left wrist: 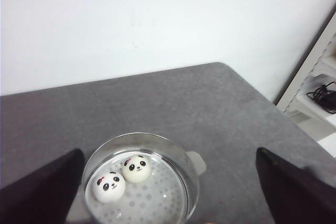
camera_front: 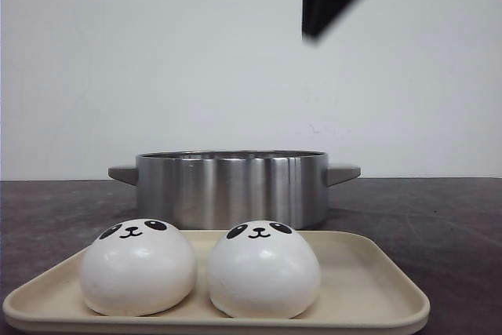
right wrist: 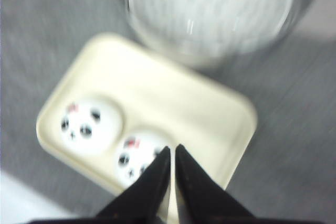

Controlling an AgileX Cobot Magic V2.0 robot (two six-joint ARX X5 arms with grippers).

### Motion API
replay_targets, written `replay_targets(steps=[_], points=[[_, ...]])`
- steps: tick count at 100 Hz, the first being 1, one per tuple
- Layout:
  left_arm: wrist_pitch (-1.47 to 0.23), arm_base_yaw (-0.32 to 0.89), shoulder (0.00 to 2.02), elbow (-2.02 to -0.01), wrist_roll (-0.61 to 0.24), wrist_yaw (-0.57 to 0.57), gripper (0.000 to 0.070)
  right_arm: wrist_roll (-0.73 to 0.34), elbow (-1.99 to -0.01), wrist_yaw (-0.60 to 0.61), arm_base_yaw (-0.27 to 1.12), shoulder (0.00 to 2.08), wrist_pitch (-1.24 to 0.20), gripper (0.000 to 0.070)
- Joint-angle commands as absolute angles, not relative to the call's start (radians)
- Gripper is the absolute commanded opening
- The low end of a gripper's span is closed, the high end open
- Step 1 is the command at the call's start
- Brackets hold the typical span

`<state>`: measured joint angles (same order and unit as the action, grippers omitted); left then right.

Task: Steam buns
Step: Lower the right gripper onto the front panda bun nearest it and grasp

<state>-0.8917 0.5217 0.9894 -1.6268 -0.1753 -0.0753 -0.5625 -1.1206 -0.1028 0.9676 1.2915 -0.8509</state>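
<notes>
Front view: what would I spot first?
Two smooth white panda-faced buns sit side by side on a cream rectangular tray, nearest the camera. Behind the tray stands a shiny steel pot; the left wrist view shows two more panda buns inside it.

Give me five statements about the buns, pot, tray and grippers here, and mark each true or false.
1. Two buns lie inside the steel pot. True.
2. The cream tray holds three buns. False: two, the left bun and the right bun.
3. The right gripper has its fingers close together. True.
4. The left gripper is shut on a bun. False: its fingers stand wide apart, holding nothing.
5. The pot wears a lid. False: it is uncovered.
</notes>
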Motion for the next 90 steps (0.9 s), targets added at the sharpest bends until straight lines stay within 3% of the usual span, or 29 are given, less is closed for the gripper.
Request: replay_targets(steps=[1, 7, 10, 12, 31, 66, 90], points=[[-0.912, 0.527, 0.978, -1.645, -0.176, -0.067, 0.0624, -0.651, -1.116, -0.071, 0.978, 1.316, -0.834, 0.0299], [-0.933, 0.527, 0.955, -1.645, -0.177, -0.066, 0.0624, -0.656, -1.105, -0.05, 0.98, 1.333, -0.833, 0.0548], [-0.942, 0.528, 0.946, -1.645, -0.178, -0.067, 0.0624, -0.656, -1.103, -0.044, 0.981, 1.343, -0.831, 0.0621], [-0.947, 0.528, 0.942, -1.645, -0.178, -0.067, 0.0624, -0.656, -1.103, -0.041, 0.982, 1.352, -0.83, 0.0633], [-0.952, 0.533, 0.928, -1.644, -0.229, -0.07, 0.0624, -0.657, -1.103, -0.002, 0.979, 1.439, -0.801, 0.062], [-0.953, 0.556, 0.934, -1.644, -0.229, -0.071, 0.0624, -0.666, -1.103, 0.054, 0.981, 1.644, -0.738, 0.0611], [-0.958, 0.563, 0.934, -1.644, -0.229, -0.071, 0.0624, -0.666, -1.103, 0.053, 0.979, 1.709, -0.725, 0.0434]])
